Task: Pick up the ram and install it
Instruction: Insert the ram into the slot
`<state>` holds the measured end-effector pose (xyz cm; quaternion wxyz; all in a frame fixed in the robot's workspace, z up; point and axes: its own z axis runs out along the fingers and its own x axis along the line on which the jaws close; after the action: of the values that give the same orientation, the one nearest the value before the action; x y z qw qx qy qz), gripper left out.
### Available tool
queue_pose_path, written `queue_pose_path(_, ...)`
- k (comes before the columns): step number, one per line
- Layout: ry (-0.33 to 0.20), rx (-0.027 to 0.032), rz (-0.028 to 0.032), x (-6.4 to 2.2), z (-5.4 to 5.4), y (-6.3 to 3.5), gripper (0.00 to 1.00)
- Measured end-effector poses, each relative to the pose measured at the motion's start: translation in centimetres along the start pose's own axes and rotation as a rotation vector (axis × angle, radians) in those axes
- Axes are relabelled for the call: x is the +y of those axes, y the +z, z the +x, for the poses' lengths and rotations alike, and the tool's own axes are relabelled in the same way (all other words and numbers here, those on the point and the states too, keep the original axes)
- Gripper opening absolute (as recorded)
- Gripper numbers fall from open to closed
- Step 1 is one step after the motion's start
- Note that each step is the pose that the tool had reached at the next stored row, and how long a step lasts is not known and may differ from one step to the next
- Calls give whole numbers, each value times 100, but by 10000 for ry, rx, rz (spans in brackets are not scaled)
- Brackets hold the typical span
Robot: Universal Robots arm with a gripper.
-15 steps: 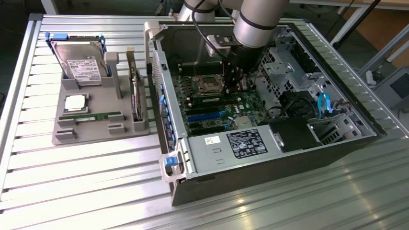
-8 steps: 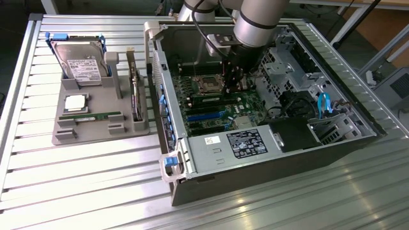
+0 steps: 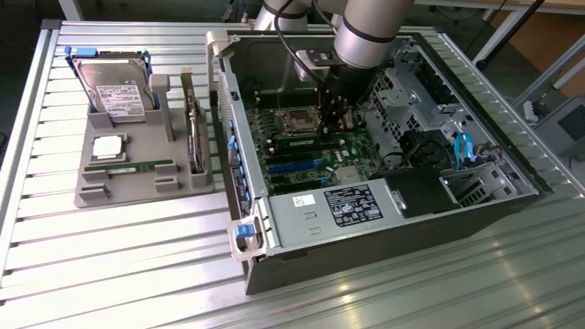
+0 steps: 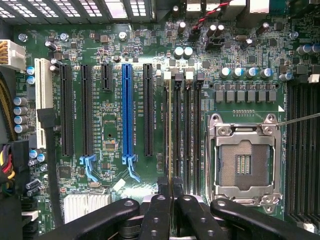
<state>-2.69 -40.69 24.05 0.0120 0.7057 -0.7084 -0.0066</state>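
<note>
One arm (image 3: 366,27) drops straight down into the open computer case (image 3: 384,257), wrist vertical, entering from the top of the exterior view above the slatted tabletop (image 3: 109,240). I see the hand (image 4: 171,187) low over the motherboard (image 4: 110,80), its fingers (image 4: 161,192) drawn narrow and pinched on the near end of the ram (image 4: 171,130). From the wrist view the ram shows edge-on as a thin pale line running away from the fingertips. It lies along the bank of memory slots (image 4: 186,130), between the long black expansion slots and the open processor socket (image 4: 244,162). Whether it is fully seated I cannot tell. In the exterior view the green stick lies across the board just beside the socket, with the hand at its end toward the exterior view's right. A second, matching stick (image 3: 137,166) rests in the grey tray (image 3: 92,195), well apart, to the exterior view's left of the case.
</note>
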Motion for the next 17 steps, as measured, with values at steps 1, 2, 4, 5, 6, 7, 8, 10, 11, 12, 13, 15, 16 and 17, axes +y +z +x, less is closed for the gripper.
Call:
queue_pose_path(1, 0, 1, -1, 0, 0, 0, 11)
queue_pose_path(2, 0, -1, 1, 0, 0, 7, 11)
queue_pose_path(4, 0, 0, 0, 0, 0, 13, 11)
queue_pose_path(5, 0, -2, 1, -1, 0, 21, 11)
queue_pose_path(6, 0, 0, 0, -1, 0, 27, 11)
queue_pose_path(7, 0, -1, 0, -1, 0, 37, 11)
queue_pose_path(8, 1, -1, 0, -1, 0, 57, 11)
queue_pose_path(10, 0, 3, -1, -2, 0, 70, 11)
queue_pose_path(11, 0, 1, 0, -2, 0, 71, 11)
queue_pose_path(12, 1, 0, 0, -2, 0, 71, 11)
queue_pose_path(13, 0, 0, 0, -2, 0, 71, 17)
queue_pose_path(15, 0, 0, 0, -2, 0, 71, 24)
queue_pose_path(16, 1, 0, 0, -2, 0, 71, 24)
queue_pose_path(17, 0, -1, 1, -1, 1, 48, 24)
